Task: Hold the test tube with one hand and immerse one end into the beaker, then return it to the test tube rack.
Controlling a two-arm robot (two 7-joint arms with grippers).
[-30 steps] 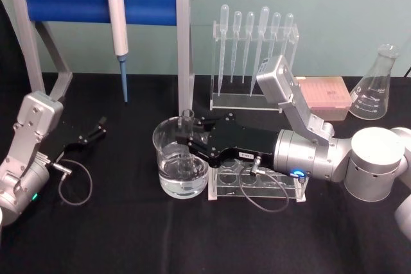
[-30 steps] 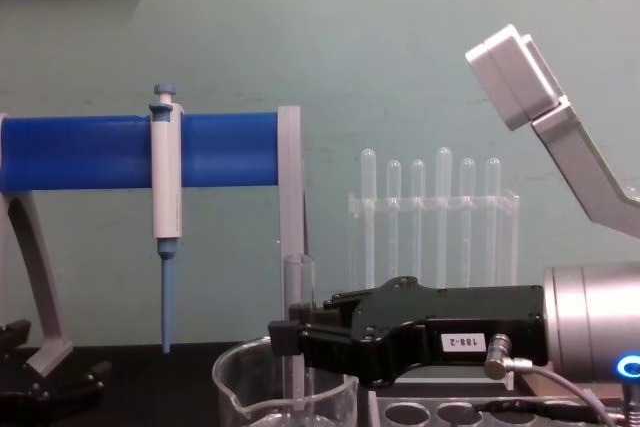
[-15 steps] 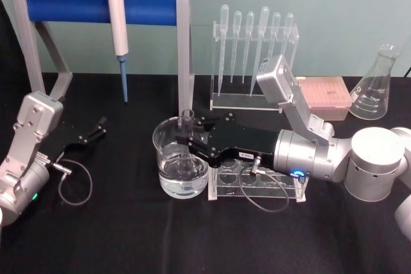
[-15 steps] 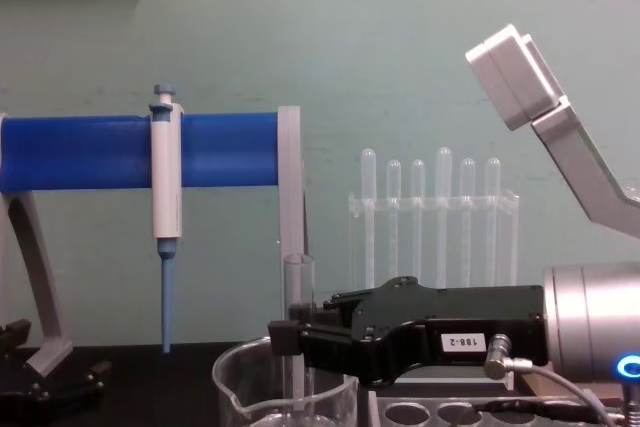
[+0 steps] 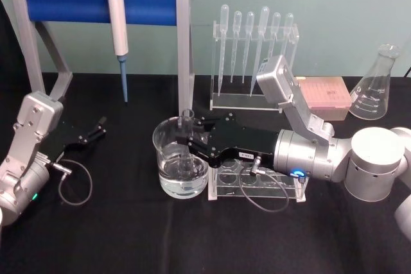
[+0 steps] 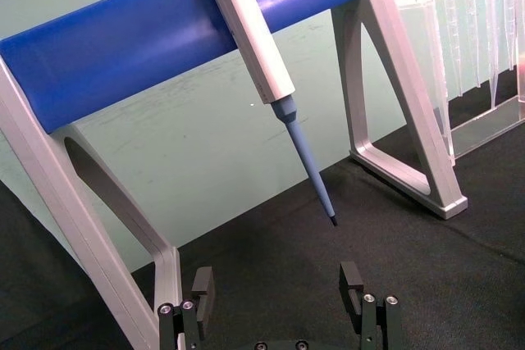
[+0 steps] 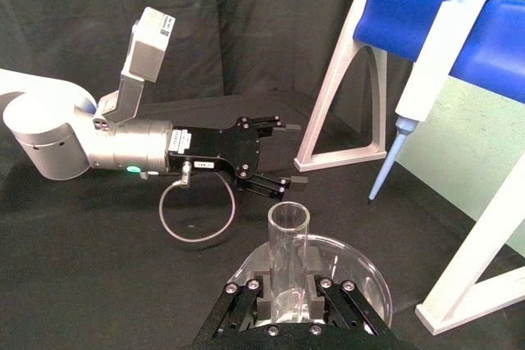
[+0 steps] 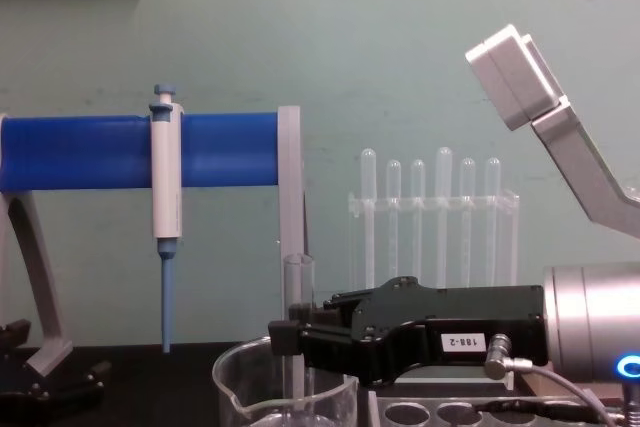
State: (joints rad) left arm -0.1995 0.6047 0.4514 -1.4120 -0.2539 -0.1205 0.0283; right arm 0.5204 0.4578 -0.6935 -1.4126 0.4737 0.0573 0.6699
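Count: we count one test tube (image 5: pixel 187 120), one beaker (image 5: pixel 164 149), two racks (image 5: pixel 257 181), six pipettes (image 5: pixel 264 43), one pipettor (image 5: pixel 117 24), one flask (image 5: pixel 376 88).
Right gripper (image 5: pixel 186 138): clamped on the upright test tube's upper part, above the beaker; the tube's lower end is inside the beaker.
Left gripper (image 5: pixel 97 129): parked at the left over the tabletop (image 5: pixel 128 235), jaws apart, holding nothing.
Head view: clear liquid in the beaker; rack just beside it on the right.
Chest view: beaker base cut off.
Right wrist view: open tube rim between the jaws.
Hidden: rack partly covered by the right arm; we cannot tell whether the tube touches the beaker's bottom.
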